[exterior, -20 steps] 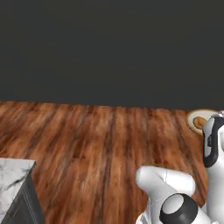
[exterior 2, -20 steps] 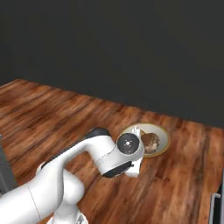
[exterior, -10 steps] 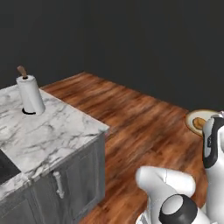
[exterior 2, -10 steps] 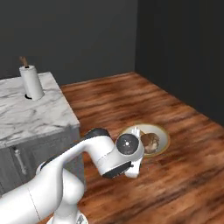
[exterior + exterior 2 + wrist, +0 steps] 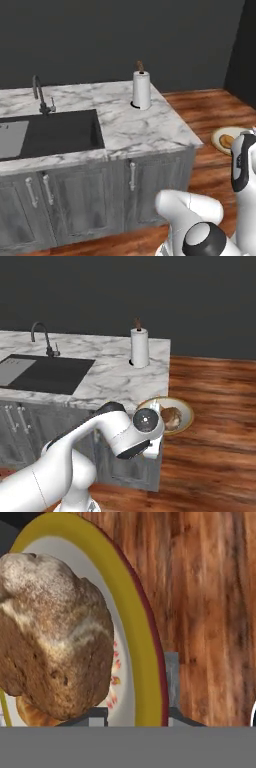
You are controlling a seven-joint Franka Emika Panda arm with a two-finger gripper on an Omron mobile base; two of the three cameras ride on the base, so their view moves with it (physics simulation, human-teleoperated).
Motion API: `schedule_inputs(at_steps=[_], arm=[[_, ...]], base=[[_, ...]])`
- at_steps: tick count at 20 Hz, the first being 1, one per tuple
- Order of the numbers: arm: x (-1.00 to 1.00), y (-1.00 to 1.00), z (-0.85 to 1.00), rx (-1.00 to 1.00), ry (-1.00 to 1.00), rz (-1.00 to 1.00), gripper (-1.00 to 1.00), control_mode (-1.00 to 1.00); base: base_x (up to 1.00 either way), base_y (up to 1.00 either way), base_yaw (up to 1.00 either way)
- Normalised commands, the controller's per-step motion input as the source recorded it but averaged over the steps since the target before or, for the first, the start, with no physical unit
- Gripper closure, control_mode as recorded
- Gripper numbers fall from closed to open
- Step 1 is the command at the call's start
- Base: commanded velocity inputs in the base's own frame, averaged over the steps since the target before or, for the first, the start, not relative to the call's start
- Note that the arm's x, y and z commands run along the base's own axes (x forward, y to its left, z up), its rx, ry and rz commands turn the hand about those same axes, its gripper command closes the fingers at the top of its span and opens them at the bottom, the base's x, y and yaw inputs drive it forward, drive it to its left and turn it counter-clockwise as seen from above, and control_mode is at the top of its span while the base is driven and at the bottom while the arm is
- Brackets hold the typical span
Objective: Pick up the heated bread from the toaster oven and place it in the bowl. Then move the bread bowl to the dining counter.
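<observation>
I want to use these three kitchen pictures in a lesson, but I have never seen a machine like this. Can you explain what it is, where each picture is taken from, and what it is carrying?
All three are computer-rendered. The white jointed thing is a robot arm on a base that can drive. Two cameras ride on that base behind the arm, one to its left and one to its right, so those pictures show the same scene from two sides. The third camera sits on the hand itself and looks along the claw, whose dark tips are shut on the rim of a bowl.

In the bowl lies a dark-brown crusty chunk of bread. The right base picture shows the bowl held above the wooden floor, beside the end of the marble counter. On that counter are a black sink, a curved faucet and a paper towel roll.
</observation>
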Motion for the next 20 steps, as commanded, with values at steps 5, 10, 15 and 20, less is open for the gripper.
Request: schedule_inputs(at_steps=[5, 10, 15, 20], arm=[[0.00, 0.00, 0.00, 0.00, 0.00, 0.00, 1.00, 1.00], [0.00, 0.00, 0.00, 0.00, 0.00, 0.00, 1.00, 1.00], [0.00, 0.00, 0.00, 0.00, 0.00, 0.00, 1.00, 1.00], [0.37, 0.13, 0.00, 0.01, 0.05, 0.12, 1.00, -1.00]], base=[[0.54, 0.00, 0.70], [0.75, 0.04, 0.30], [0.61, 0.00, 0.01], [0.00, 0.00, 0.00]])
